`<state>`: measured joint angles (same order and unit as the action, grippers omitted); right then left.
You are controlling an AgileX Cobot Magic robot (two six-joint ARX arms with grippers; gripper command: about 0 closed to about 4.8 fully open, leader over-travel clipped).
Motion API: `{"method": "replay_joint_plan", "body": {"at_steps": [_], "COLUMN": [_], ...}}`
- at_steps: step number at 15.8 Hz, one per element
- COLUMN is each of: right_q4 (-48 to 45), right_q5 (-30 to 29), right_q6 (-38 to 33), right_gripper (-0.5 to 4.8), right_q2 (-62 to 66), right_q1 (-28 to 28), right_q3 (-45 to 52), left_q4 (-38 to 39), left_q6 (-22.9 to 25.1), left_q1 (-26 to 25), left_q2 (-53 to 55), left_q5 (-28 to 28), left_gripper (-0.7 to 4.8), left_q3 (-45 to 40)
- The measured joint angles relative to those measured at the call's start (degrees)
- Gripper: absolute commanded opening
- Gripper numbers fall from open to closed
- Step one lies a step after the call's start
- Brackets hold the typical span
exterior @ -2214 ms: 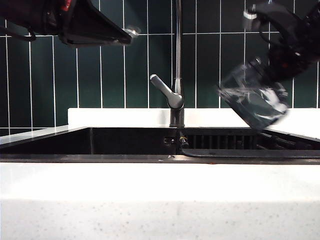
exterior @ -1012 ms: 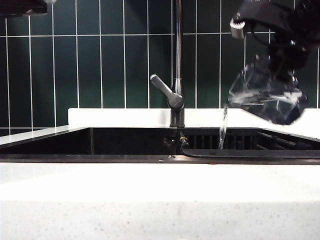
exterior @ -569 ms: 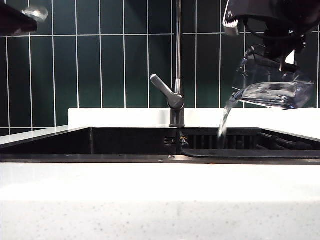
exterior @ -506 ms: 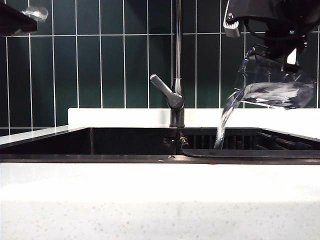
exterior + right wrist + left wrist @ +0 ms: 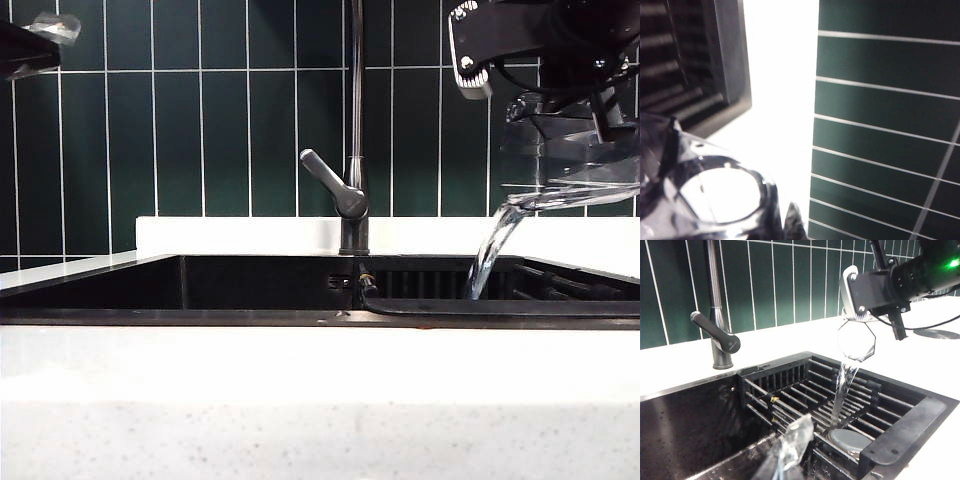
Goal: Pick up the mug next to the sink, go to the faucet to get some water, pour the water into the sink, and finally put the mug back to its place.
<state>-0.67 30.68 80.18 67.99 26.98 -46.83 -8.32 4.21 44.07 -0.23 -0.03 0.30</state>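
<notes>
My right gripper hangs at the upper right of the exterior view, shut on the clear glass mug. The mug lies tipped on its side, and a stream of water runs from its lip into the black sink. In the left wrist view the mug pours onto the ribbed rack. The right wrist view shows the mug close up. The faucet stands at the middle, its handle angled left. My left gripper is shut on a small piece of clear plastic, high at the far left, well away from the faucet.
A white speckled counter runs along the front and behind the sink. Dark green tiles form the back wall. A grey drain plug lies under the rack. A dark round disc sits on the counter beyond the right arm.
The mug has tipped further, to about level, and shifted right. The water has grown from a thin trickle to a full stream. My left gripper has drawn back to the left.
</notes>
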Motion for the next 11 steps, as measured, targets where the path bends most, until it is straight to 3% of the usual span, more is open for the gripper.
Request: {"method": "replay_joint_plan", "body": {"at_steps": [6,11], "right_q4": [-1.6,-2.4], "right_q5": [2.5,1.7], "right_q6": [2.5,-8.9], "right_gripper": [-0.07,-0.07], "right_q2": [0.0,0.0], "right_q1": [1.8,2.5], "right_q3": [0.0,0.0], "left_q4": [0.9,1.7], "left_q6": [0.0,-0.1], "left_q1": [0.3,0.3], "left_q2": [0.2,0.2], "left_q5": [0.0,0.0], "left_gripper": [-0.05,-0.05], "left_q3": [0.0,0.0]}}
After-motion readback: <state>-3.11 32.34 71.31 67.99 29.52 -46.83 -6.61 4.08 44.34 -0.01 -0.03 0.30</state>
